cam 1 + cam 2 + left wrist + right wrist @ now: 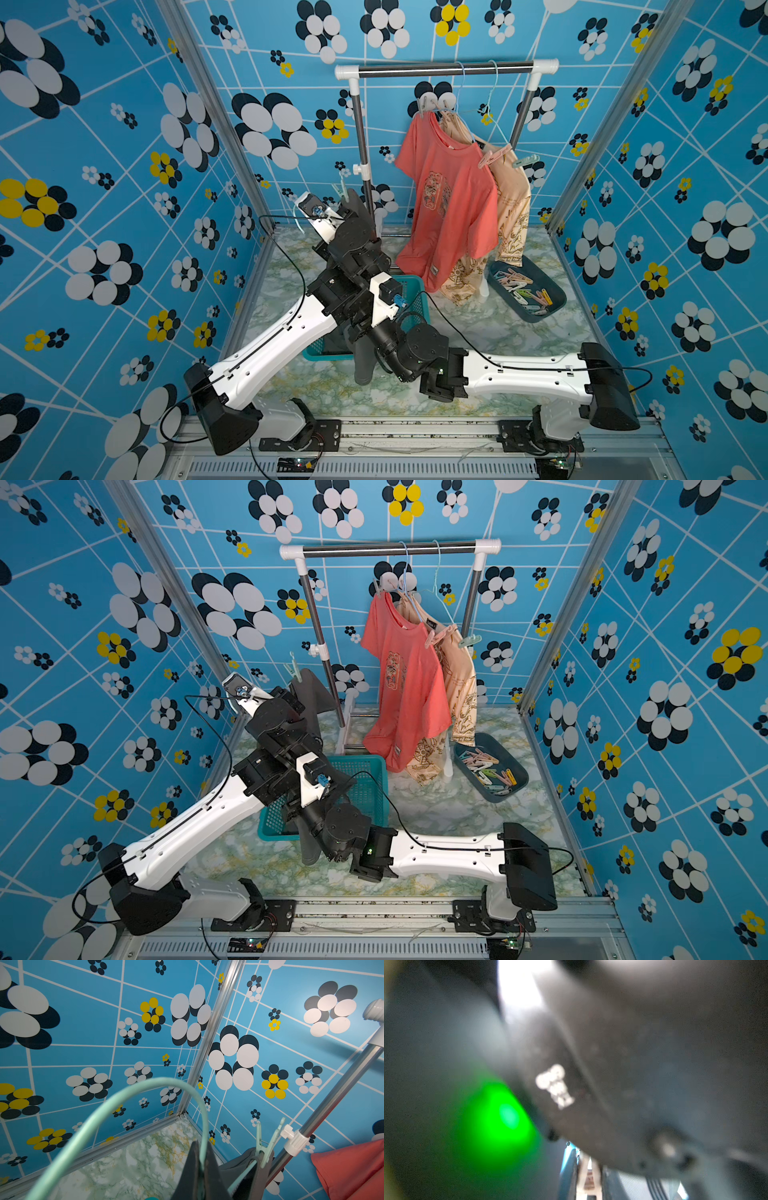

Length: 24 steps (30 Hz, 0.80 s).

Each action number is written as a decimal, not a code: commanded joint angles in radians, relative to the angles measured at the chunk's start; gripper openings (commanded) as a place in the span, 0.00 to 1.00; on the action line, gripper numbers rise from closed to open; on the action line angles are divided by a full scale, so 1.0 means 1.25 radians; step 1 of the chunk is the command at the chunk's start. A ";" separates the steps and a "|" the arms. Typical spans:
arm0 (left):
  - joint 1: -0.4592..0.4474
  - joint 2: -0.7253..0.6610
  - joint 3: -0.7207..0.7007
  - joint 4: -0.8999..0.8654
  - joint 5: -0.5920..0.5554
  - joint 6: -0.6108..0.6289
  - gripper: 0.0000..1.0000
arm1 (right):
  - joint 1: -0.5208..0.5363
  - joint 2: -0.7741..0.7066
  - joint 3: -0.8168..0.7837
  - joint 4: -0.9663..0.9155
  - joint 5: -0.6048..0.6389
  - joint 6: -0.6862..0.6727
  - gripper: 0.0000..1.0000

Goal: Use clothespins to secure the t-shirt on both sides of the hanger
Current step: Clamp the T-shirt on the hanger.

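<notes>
In a top view the dark shirt (311,688) hangs at 10 o'clock of the basket (365,779), with one mint clothespin (293,668) clipped at its far shoulder. The near shoulder is hidden behind the arm, so I cannot tell if it is pinned. At 3 o'clock of the basket a tray (484,742) holds the spare clothespins (488,771). At 12 o'clock the rack (390,550) carries a coral shirt (407,679) and a beige shirt (463,688), both with pins on (these look finished). In the left wrist view the left gripper (202,1148) is clamped on the wire of the hanger (116,1101), and the clothespin bites cloth and hanger arm just beside it. The right wrist view gives mostly the other arm's blurred dark housing close to the lens and a green glow. The right gripper is hidden in the top views, but the bottom edge of its wrist view shows it nearly closed on a pale clothespin. My judgement: roughly halfway on this shirt, with one side secured and the near side probably left to pin with that clothespin.
</notes>
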State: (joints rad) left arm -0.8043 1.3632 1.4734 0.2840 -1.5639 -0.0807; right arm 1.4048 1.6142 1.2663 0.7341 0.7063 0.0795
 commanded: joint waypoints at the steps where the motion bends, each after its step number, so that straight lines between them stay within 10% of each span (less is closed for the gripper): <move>1: -0.019 0.002 0.041 0.026 -0.064 0.013 0.00 | -0.007 0.044 -0.044 -0.157 -0.024 0.002 0.00; 24: -0.018 0.013 0.060 0.019 -0.069 0.021 0.00 | 0.031 0.096 0.001 -0.226 0.018 -0.042 0.00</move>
State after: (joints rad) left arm -0.7986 1.3666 1.5070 0.2665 -1.5639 -0.0765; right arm 1.4246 1.6291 1.2644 0.7185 0.7898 0.1146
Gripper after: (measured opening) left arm 0.072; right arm 0.175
